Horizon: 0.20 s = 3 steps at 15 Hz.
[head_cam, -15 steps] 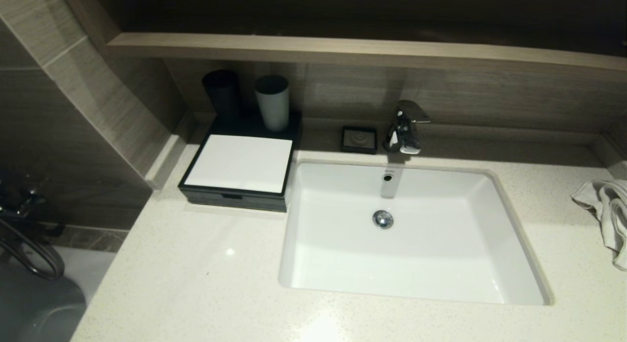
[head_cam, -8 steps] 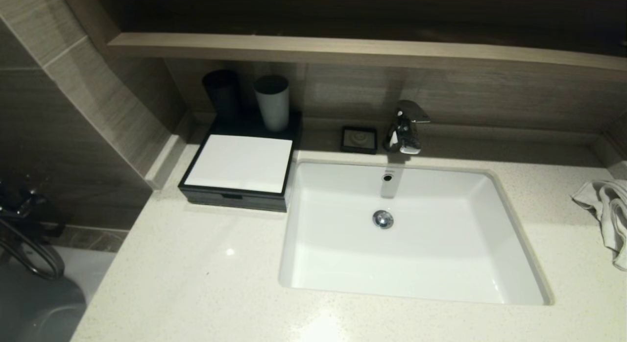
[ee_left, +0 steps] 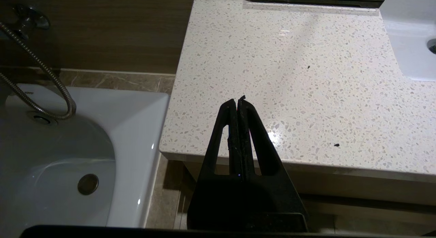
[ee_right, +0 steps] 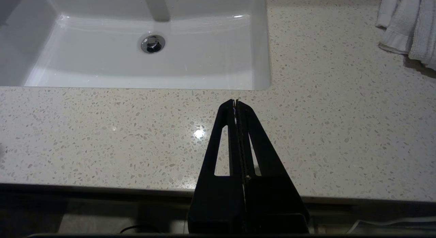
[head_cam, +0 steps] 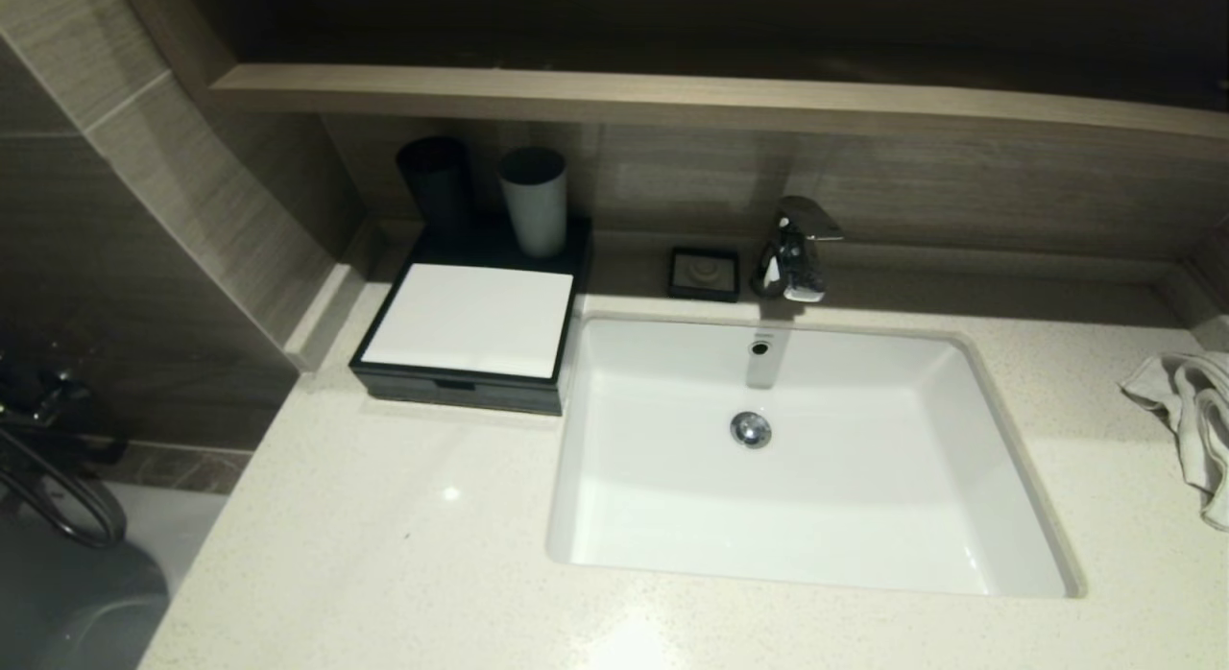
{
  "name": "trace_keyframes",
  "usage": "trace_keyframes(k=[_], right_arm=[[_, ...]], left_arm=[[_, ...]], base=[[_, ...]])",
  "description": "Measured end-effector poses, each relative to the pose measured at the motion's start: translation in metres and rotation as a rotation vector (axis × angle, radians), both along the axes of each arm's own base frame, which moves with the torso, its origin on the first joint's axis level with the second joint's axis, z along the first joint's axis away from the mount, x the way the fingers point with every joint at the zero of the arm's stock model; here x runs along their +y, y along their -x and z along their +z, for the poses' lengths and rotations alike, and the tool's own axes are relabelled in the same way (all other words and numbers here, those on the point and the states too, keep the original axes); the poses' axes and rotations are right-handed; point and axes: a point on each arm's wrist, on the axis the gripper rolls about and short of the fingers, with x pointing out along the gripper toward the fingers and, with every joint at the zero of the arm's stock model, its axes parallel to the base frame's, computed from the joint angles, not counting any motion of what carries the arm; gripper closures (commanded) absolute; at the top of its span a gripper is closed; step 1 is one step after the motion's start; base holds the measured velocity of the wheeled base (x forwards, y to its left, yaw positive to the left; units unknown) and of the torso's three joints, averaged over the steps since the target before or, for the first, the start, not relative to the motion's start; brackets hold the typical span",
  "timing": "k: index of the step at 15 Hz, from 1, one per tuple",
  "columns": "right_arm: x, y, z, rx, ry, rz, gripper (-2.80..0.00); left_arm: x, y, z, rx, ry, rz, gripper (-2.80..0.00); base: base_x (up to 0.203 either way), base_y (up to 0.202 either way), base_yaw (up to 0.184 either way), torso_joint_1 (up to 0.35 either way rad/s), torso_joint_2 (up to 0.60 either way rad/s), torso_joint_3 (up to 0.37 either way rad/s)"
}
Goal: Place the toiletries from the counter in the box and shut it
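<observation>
I see no packets on the counter [head_cam: 384,555]. The box [head_cam: 470,324], drawer shut, sits far left, nearer my left gripper [ee_left: 237,101]. Left gripper and right gripper [ee_right: 235,102] are pinched closed, holding nothing.

Vanity counter and what is sitting on it

We are looking down on the counter [head_cam: 384,545], an off-white speckled stone top that is wrapping around a white rectangular sink [head_cam: 662,516]. At its back left corner the box [head_cam: 470,320] is lying flat, drawer front facing us and sitting flush, just beside the sink's left rim. Behind the sink a small black soap dish [head_cam: 705,272] is resting on the raised back ledge, just left of the chrome faucet [head_cam: 795,248]. A crumpled white towel [head_cam: 1186,416] is lying at the counter's far right edge, well apart from the box. We are also noting two tiny dark specks [ee_left: 336,145] on the stone near the front left.
</observation>
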Motion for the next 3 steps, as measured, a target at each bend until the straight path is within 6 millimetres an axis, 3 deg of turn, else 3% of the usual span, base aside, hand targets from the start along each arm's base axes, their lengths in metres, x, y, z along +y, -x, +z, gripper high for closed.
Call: trace_keyframes(k=[3], right_arm=[[0.0,0.0,0.0,0.0,0.0,0.0,0.0]], left_arm=[[0.0,0.0,0.0,0.0,0.001,0.0,0.0]], base=[[0.0,0.0,0.0,0.0,0.0,0.0]])
